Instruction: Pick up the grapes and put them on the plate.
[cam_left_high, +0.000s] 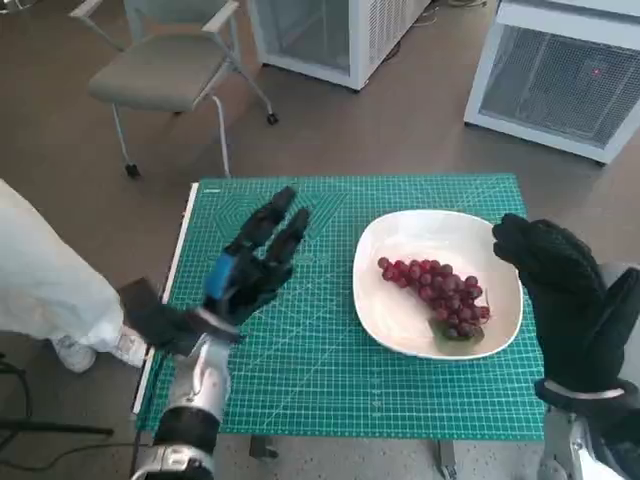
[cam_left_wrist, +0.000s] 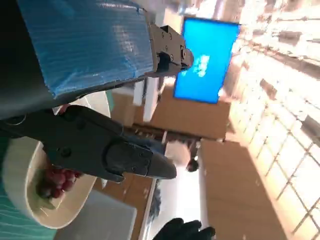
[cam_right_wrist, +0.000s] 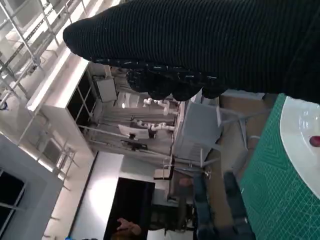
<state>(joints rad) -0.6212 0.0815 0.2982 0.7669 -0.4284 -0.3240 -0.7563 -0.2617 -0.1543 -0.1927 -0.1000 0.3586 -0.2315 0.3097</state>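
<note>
Resting on the white plate (cam_left_high: 395, 335) toward the right edge of the bench (cam_left_high: 330, 385), the grapes (cam_left_high: 435, 292) already lie where the task wants them, so little seems left to do. The main risk from here is a careless move: the right hand (cam_left_high: 565, 290) hangs well above the height of the plate's right rim, and a sweep down and inward could knock the rim, shove the plate toward the bench's edge, or roll fruit off the bunch. The left hand (cam_left_high: 250, 270) hovers over the green mat (cam_left_high: 320, 370) well apart from the plate, fingers (cam_left_high: 280, 225) spread and holding nothing, so it looks less of a threat.

The right hand holds nothing visible and seems loosely curled, yet the glove hides how its fingers really lie. The right wrist view shows only a sliver of the plate and one grape; the left wrist view has the plate half covered by the left hand's own dark fingers. Whether any loose grape sits behind the bunch cannot be told. A person's pale-clad leg shows beyond the bench's left edge, cut off.
</note>
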